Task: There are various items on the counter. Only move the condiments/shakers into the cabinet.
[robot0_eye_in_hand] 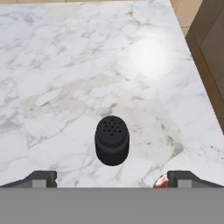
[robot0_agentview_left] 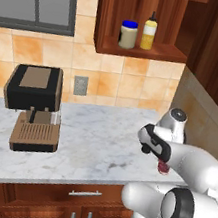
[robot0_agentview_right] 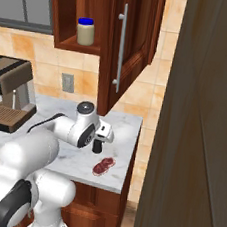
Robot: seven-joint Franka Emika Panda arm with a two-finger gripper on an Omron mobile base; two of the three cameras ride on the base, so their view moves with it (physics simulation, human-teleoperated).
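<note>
The small black shaker (robot0_eye_in_hand: 112, 140) stands upright on the marbled counter (robot0_eye_in_hand: 65, 65), near its right end (robot0_agentview_right: 98, 146). My gripper (robot0_eye_in_hand: 113, 179) hovers just above it, open, with one fingertip on each side and wide gaps to the shaker. The dark-red lumpy object (robot0_agentview_right: 103, 166) lies right beside the shaker, toward the counter's front edge. On the shelf of the open wall cabinet (robot0_agentview_left: 141, 50) stand the blue-lidded jar (robot0_agentview_left: 127, 34) and the yellow squeeze bottle (robot0_agentview_left: 149, 32).
A black and brown coffee machine (robot0_agentview_left: 32, 107) sits at the left of the counter. The cabinet's open door (robot0_agentview_right: 128, 47) with its metal handle hangs above the shaker's area. A tall shadowed tiled wall (robot0_agentview_right: 200, 121) bounds the right side.
</note>
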